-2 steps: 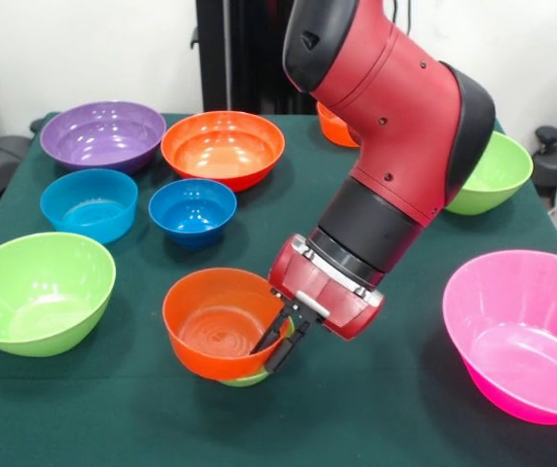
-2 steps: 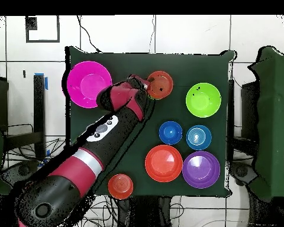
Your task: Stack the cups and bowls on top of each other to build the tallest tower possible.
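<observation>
The tower [image 1: 222,331] is an orange bowl resting on a small lime green bowl [image 1: 247,377] near the table's front. My gripper [image 1: 283,342] reaches down to the orange bowl's right rim, one finger inside and one outside, shut on the rim. From overhead the same orange bowl [image 2: 161,84] lies beside the gripper [image 2: 149,86]. Loose on the table are a purple bowl [image 1: 103,134], a wide orange bowl [image 1: 223,146], two blue bowls [image 1: 88,202] [image 1: 192,209], two lime green bowls [image 1: 37,290] [image 1: 492,175] and a pink bowl [image 1: 521,331].
Another orange bowl [image 1: 334,126] is partly hidden behind the arm at the back. The green table cloth [image 1: 385,418] ends close in front of the tower. The pink bowl hangs near the right edge.
</observation>
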Robot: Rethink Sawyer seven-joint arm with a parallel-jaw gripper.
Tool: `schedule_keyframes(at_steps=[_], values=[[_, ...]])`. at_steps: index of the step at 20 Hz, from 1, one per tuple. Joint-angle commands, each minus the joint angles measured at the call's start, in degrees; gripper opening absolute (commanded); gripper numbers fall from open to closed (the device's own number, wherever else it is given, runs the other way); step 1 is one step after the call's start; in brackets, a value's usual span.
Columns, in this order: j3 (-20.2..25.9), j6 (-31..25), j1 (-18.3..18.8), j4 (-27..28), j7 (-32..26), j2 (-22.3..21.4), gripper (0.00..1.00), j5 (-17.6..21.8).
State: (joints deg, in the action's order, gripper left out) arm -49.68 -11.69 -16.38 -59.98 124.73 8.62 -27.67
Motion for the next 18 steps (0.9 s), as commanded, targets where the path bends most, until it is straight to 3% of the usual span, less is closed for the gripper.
schedule_keyframes(at_steps=[1, 18], values=[[4.6, -7.0, -1.1, 3.3, 9.7, 0.6, 0.00, -1.9], [3.9, -8.9, -2.0, 3.7, 9.7, 0.9, 0.00, -2.9]])
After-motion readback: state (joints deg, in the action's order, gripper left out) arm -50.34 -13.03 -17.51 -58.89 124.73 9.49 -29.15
